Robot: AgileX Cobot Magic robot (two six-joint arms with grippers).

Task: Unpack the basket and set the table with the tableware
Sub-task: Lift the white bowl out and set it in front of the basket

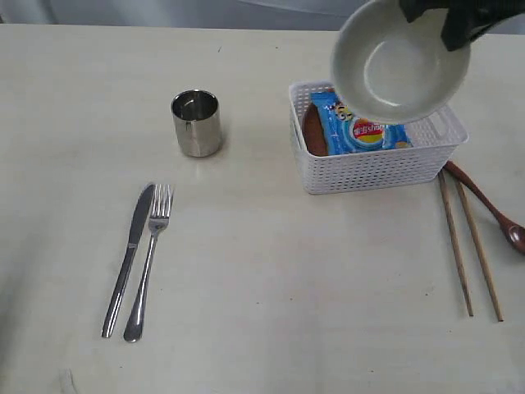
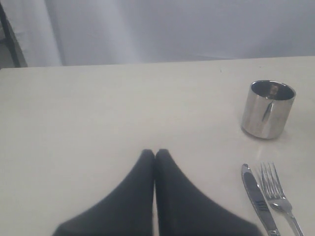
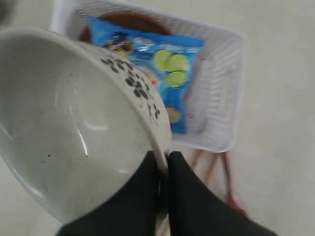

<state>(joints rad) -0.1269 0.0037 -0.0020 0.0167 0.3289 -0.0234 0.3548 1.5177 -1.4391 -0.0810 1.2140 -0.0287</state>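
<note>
Six pieces already lie on the surface (image 1: 287, 287) in the exterior view: cup (image 1: 197, 123), knife (image 1: 130, 258), fork (image 1: 148, 263), chopsticks (image 1: 467, 246) (a pair) and spoon (image 1: 492, 213). The bowl (image 1: 400, 70) hangs tilted above the basket (image 1: 377, 168), which holds the plate (image 1: 312, 133) and a chip bag (image 1: 361, 127).

Left wrist view: the left fingers (image 2: 133, 196) are pressed together, empty, over bare surface near the cup.

Right wrist view: the right fingers (image 3: 184, 196) pinch only the bowl's rim. Such a thin hold on a tilted bowl could slip or swing, and a careless descent might clip the basket wall or the chopsticks.
</note>
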